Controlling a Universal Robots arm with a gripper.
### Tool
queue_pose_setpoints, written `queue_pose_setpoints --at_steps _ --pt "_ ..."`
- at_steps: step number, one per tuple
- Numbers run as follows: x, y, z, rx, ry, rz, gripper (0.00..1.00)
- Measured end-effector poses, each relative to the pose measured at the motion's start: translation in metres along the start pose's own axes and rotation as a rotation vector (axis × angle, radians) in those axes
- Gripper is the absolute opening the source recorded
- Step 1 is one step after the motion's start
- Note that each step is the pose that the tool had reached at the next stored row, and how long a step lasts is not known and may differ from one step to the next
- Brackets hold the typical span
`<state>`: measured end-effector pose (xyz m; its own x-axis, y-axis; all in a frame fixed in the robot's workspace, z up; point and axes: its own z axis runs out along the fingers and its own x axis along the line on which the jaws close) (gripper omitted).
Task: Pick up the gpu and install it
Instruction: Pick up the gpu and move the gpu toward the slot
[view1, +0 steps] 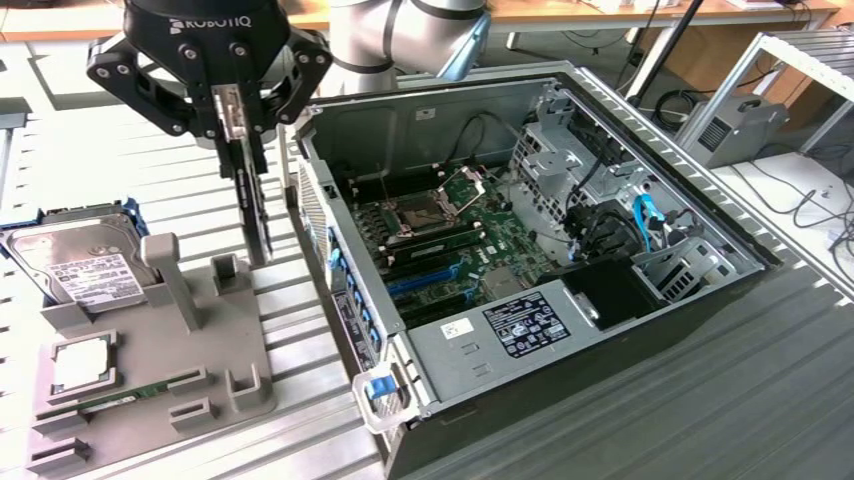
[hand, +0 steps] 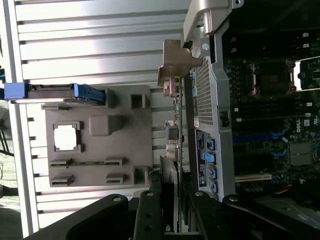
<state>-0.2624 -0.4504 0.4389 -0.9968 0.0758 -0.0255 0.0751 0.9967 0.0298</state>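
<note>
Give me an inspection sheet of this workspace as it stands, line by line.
Surface: grey slatted metal table carrying an open computer case and a grey parts fixture.
Job's things: gpu held edge-on at the fixture's edge, beside the case, not installed.
Clutter: hard drive, processor chip and RAM stick sit in the fixture.
Grippers: gripper, jaws shut on the gpu's upper end.
Cables: blue cable and black cables inside the case; loose cables at the exterior view's right.
Surroundings: wooden bench behind.
</note>
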Motion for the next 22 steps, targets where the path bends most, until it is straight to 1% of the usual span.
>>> queue_pose_setpoints --at_steps 9,10,11,14,15,17,19,22 --pt "-0.004 0.0003 0.0001 -0.0001 -0.0001 0.0 0.26" --pt "-0.009 0.0007 0.0003 -0.0001 -0.0001 0.0 0.26" --pt "-0.012 0.0009 0.0004 0.0 0.0 0.0 0.26" --pt "-0.015 0.0011 0.0005 -0.0001 -0.0001 0.0 0.26" --pt "-0.021 0.0016 0.0006 -0.0001 0.0 0.0 0.26" --pt "-0.028 0.0021 0.0008 -0.0001 0.0 0.0 0.26" --pt "-0.038 0.0029 0.0011 0.0 -0.0001 0.0 0.26" --pt "-0.047 0.0035 0.0015 -0.0001 -0.0001 0.0 0.26"
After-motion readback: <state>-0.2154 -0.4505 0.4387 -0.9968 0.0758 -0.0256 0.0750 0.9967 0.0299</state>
